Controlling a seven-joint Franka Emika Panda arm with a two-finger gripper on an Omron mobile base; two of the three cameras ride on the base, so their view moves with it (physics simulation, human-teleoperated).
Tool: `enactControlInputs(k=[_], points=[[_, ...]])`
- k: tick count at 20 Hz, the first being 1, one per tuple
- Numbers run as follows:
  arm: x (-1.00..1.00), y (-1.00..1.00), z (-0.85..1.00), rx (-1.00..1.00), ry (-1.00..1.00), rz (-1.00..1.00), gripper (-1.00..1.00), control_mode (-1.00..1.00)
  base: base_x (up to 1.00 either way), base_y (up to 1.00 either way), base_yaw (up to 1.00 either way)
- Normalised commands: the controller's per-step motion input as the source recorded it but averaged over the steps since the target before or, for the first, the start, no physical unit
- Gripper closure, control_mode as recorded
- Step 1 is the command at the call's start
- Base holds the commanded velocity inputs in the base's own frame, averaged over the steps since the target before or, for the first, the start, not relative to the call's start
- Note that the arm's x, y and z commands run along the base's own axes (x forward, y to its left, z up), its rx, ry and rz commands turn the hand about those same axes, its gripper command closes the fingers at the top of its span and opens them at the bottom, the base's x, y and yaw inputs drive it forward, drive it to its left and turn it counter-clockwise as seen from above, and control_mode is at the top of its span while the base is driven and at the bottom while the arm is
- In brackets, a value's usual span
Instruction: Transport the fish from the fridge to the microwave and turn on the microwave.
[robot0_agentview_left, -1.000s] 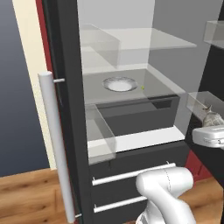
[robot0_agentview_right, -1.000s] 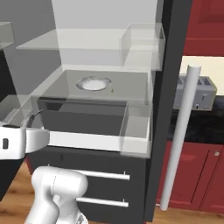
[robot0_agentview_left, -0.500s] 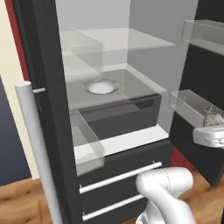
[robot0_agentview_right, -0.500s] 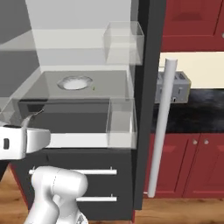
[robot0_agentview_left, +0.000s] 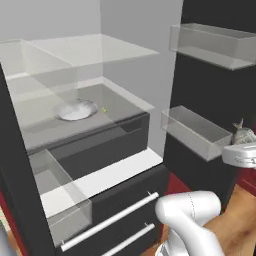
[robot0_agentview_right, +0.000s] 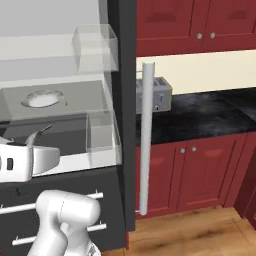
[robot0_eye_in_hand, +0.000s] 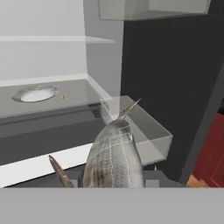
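Fridge (robot0_agentview_left: 125, 150) open on the left; white plate (robot0_agentview_left: 76, 109) on its grey shelf, clear bins on the door. Fish (robot0_eye_in_hand: 114, 159) out of the fridge, clamped in the gripper (robot0_eye_in_hand: 111, 181), tail pointing forward, in front of the lower door bin (robot0_eye_in_hand: 144, 127). Fingertips hidden under the fish, but grip looks firm.

Step in hand, as judged: carry to the microwave. Keep the hand level, swing clear of door and bins.

Right: long grey handle (robot0_agentview_right: 145, 140), toaster (robot0_agentview_right: 154, 95) at the black counter's left edge (robot0_agentview_right: 200, 117), red cabinets, wood floor.
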Motion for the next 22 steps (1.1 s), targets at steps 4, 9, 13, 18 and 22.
enactControlInputs(k=[4, 9, 13, 18, 22], points=[[0.0, 0.0, 0.0, 0.0, 0.0, 0.0, 1.0, 1.0, -0.36, -0.24, -0.49], [0.0, 0.0, 0.0, 0.0, 0.0, 0.0, 1.0, 1.0, -0.44, -0.31, -0.48], [0.0, 0.0, 0.0, 0.0, 0.0, 0.0, 1.0, 1.0, -0.56, -0.35, -0.45], [0.0, 0.0, 0.0, 0.0, 0.0, 0.0, 1.0, 1.0, -0.59, -0.31, -0.44], [0.0, 0.0, 0.0, 0.0, 0.0, 0.0, 1.0, 1.0, -0.58, -0.32, -0.44]])
